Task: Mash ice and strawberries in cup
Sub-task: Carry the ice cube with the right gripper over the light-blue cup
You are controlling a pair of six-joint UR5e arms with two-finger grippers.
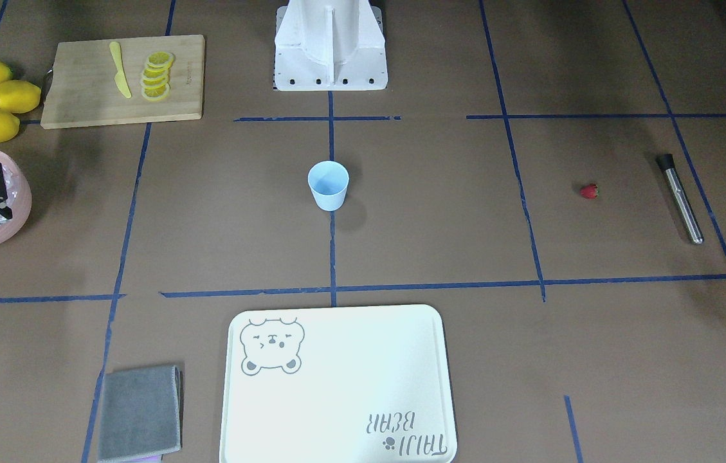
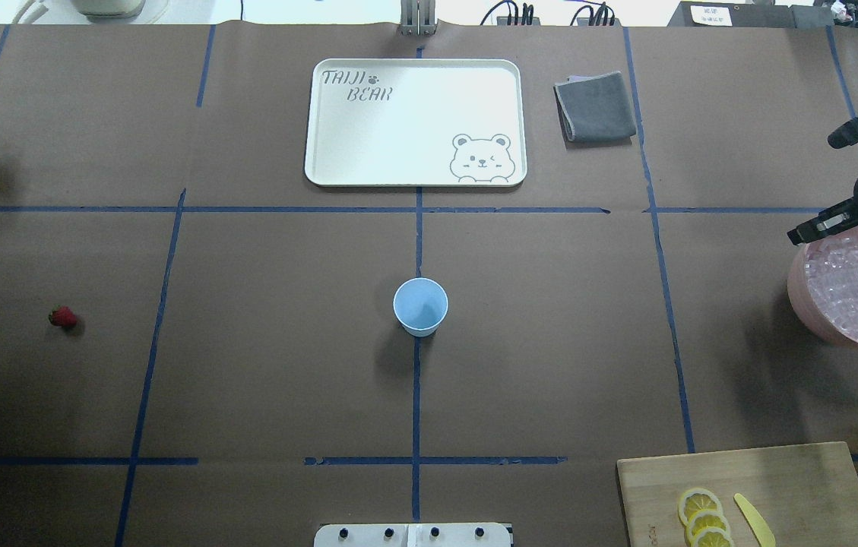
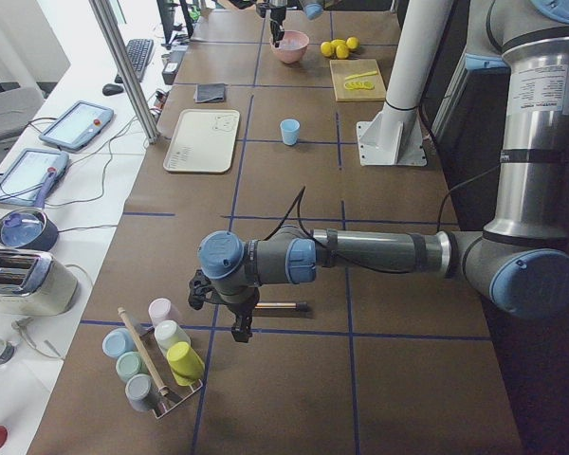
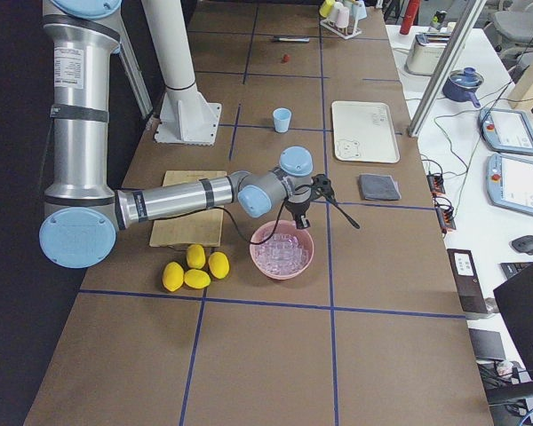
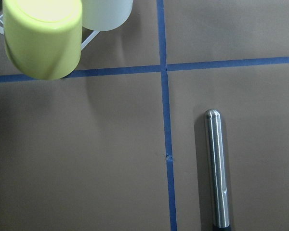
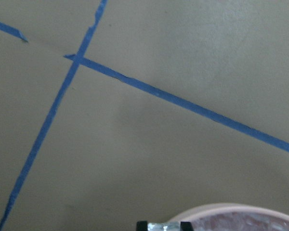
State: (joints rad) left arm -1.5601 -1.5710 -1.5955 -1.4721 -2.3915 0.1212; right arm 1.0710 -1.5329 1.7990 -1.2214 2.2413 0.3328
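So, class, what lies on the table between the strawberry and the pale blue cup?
Nothing stands there: in the overhead view the stretch from the strawberry to the cup is bare brown paper, crossed by one blue tape line.

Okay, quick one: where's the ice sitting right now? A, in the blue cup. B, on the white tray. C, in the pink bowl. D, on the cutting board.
C: the ice cubes lie piled in the pink bowl, and the blue cup looks empty.
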